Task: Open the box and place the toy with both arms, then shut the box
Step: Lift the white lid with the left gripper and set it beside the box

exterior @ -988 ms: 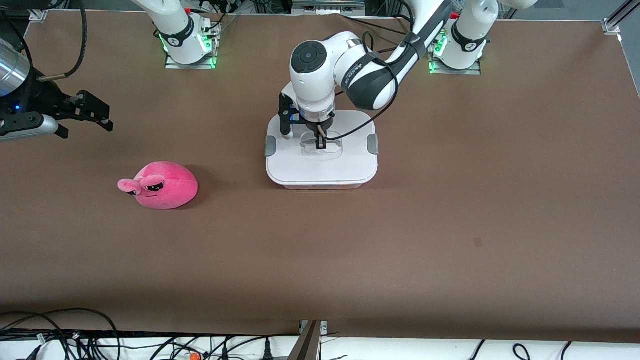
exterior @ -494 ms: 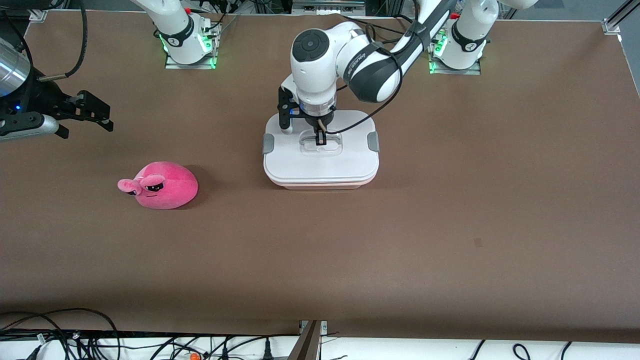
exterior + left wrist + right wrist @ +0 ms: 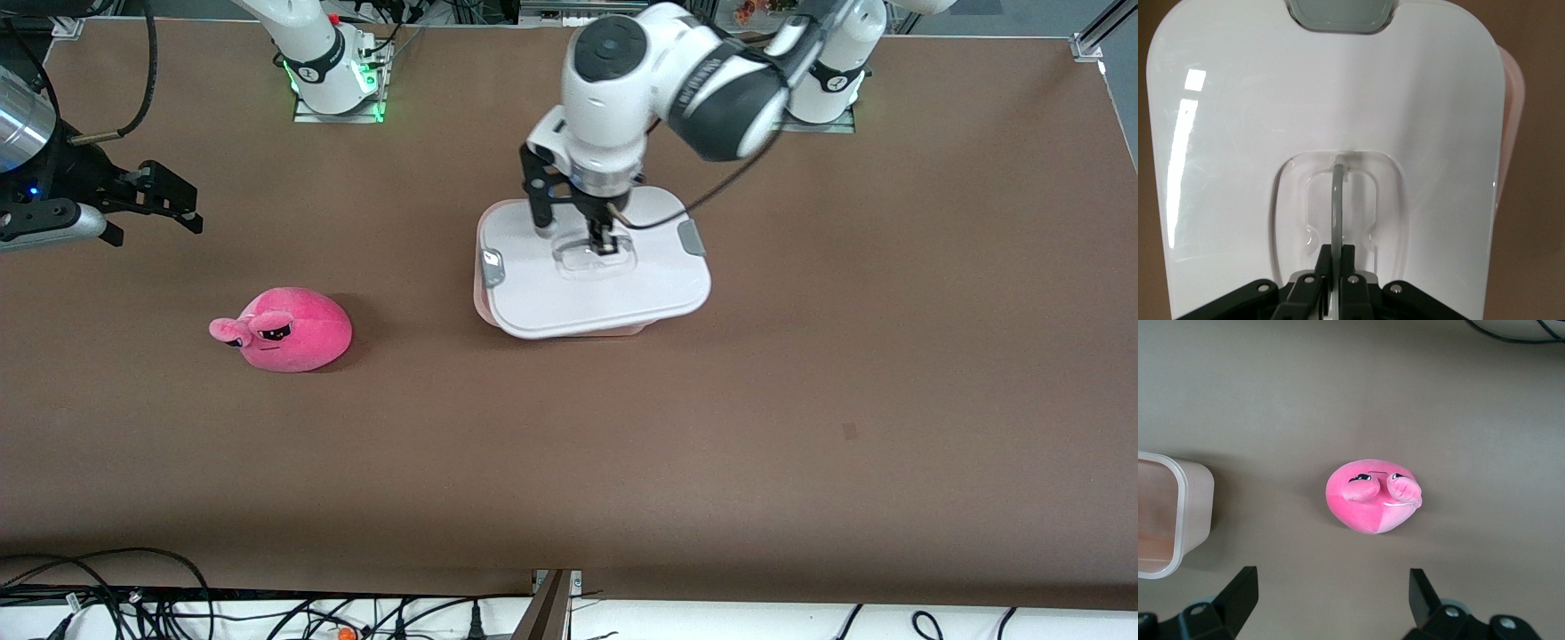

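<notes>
Lid (image 3: 594,277) has come up off the box (image 3: 481,300) since a second ago, and it's slid toward the left arm's end of the table and twisted a bit, so the pink tub rim now peeks out from under it on the right arm's side. Left gripper (image 3: 605,244) is pinched tight on the thin clear handle (image 3: 1336,203) in the lid's recess. Grabbing it dead centre makes sense, since the lid hangs pretty level that way instead of tipping.

Right gripper (image 3: 169,206) waits up in the air near the right arm's end of the table, claw spread wide, nothing in it. Its wrist view has the toy (image 3: 1373,495) roughly between the fingers, so I'd guess it's parked there ready to drop on the toy once the box is clear.

Toy sits on the table well apart from the box, toward the right arm's end and a little nearer the front camera. It's a squashed blob, long axis running along the table's length, with the face and ears pointing at the right arm's end, away from the box. Box itself runs the same way, long side along the table.
</notes>
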`<state>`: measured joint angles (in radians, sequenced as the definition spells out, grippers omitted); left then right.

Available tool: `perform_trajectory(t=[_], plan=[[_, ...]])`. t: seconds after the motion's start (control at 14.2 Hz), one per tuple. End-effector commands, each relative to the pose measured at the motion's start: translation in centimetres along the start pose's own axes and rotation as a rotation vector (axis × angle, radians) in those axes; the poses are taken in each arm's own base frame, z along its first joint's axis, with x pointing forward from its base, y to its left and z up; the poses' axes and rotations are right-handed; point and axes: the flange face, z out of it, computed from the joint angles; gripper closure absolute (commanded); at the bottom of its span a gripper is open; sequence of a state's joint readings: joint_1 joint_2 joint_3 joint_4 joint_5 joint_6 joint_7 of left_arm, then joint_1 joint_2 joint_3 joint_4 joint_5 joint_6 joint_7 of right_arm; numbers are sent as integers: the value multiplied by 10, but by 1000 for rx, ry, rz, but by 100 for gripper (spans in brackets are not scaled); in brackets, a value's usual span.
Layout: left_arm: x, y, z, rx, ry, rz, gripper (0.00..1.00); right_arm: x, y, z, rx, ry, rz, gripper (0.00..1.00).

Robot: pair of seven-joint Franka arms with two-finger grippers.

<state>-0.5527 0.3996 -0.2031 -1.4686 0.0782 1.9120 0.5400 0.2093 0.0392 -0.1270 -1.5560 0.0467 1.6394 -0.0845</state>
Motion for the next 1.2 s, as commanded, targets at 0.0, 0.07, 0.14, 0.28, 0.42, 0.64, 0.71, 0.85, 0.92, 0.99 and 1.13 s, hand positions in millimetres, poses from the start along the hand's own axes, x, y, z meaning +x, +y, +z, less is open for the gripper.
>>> perform_trajectory(t=[0.0,0.07,0.14,0.28,0.42,0.64,0.71,0.85,0.92,0.99,1.13], plan=[[-41,-43,-34,-50,73,-11,100,1,3,-6,15,10,-3,0],[-58,-58,-43,-64,68,-40,100,1,4,-6,14,11,-2,0],[-75,-76,-56,-68,60,-77,100,1,5,-6,13,11,0,0],[-109,-110,-78,-63,58,-154,100,0,6,-6,14,12,-2,0],[-149,-146,-81,-55,65,-220,100,1,6,-7,12,14,-2,0],[-194,-178,-81,-63,68,-307,100,2,13,-3,8,10,11,0],[-210,-186,-80,-73,57,-333,100,2,17,-4,5,13,16,0],[-237,-197,-79,-100,31,-372,100,14,23,15,17,17,40,0],[-248,-200,-79,-112,17,-387,100,30,24,42,36,-4,38,0],[-259,-204,-78,-118,2,-401,100,32,32,40,92,12,79,0],[-282,-213,-82,-124,-6,-370,100,28,72,30,262,58,151,0]])
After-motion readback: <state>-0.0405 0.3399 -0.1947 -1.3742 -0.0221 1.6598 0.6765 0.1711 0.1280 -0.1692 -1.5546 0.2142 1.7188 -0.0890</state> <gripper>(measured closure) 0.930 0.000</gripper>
